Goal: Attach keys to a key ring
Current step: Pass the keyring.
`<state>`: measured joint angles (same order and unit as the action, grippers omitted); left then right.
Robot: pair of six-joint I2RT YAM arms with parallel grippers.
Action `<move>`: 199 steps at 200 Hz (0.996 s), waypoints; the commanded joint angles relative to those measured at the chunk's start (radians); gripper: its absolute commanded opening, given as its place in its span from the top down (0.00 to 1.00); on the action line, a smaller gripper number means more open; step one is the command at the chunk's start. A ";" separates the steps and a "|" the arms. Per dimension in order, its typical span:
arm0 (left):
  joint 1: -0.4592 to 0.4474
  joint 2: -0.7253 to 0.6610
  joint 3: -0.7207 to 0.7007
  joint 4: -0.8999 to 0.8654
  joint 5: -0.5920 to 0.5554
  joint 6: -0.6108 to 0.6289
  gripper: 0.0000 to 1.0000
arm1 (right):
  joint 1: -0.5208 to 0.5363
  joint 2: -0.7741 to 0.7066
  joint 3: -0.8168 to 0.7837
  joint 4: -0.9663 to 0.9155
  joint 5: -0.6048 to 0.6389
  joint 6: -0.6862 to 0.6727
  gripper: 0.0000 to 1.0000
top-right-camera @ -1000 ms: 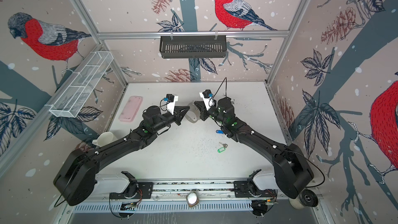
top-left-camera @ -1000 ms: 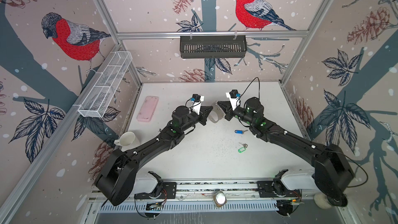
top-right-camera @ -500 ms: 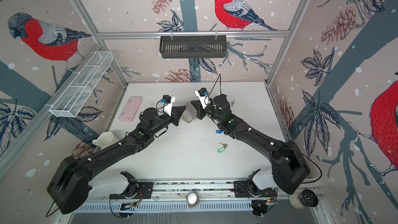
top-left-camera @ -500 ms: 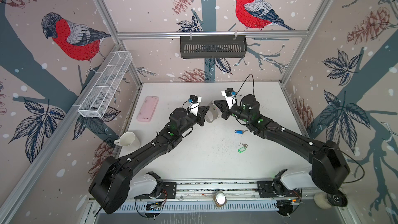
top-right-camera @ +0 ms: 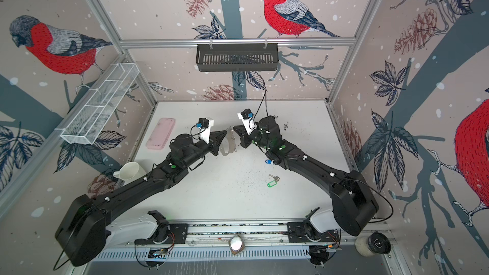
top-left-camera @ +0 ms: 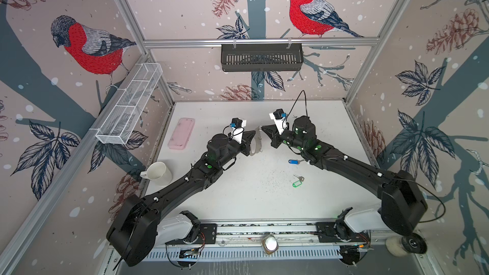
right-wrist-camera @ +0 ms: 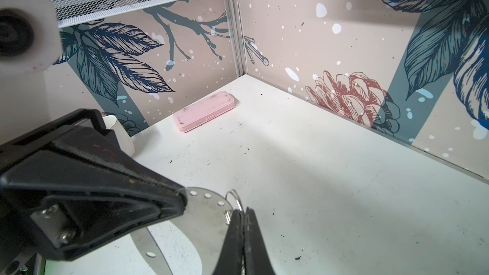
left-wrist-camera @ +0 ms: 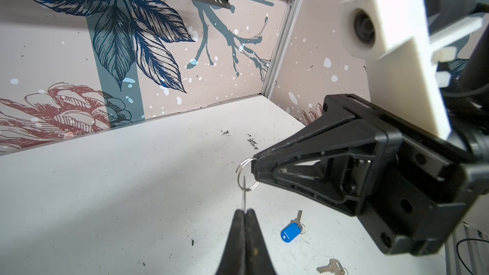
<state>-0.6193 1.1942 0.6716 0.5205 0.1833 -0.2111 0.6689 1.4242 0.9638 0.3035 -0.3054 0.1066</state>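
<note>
Left gripper (right-wrist-camera: 184,198) clamps key ring (right-wrist-camera: 209,207) plate, right gripper (right-wrist-camera: 243,210) pinches its wire ring (left-wrist-camera: 244,174); keys (top-left-camera: 296,181) untouched on table (top-left-camera: 238,194), so one probably needs fetching next.

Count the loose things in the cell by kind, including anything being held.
Keys: 2, blue-tagged key and green-tagged key
Key ring plate: 1
Pink case: 1
White mug: 1
Total: 5
</note>
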 commanded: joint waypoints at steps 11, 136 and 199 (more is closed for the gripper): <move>-0.009 -0.012 -0.008 0.134 0.031 0.003 1.00 | 0.001 0.018 0.024 -0.076 0.067 0.029 1.00; -0.092 -0.054 -0.082 0.243 -0.142 0.105 1.00 | 0.021 0.027 0.080 -0.161 0.019 0.096 1.00; -0.102 -0.070 -0.108 0.310 -0.249 0.127 1.00 | 0.027 0.025 0.081 -0.174 -0.044 0.150 1.00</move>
<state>-0.7181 1.1374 0.5644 0.6491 -0.0296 -0.1047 0.6937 1.4467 1.0435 0.1707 -0.3401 0.2356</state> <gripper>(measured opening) 0.049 0.051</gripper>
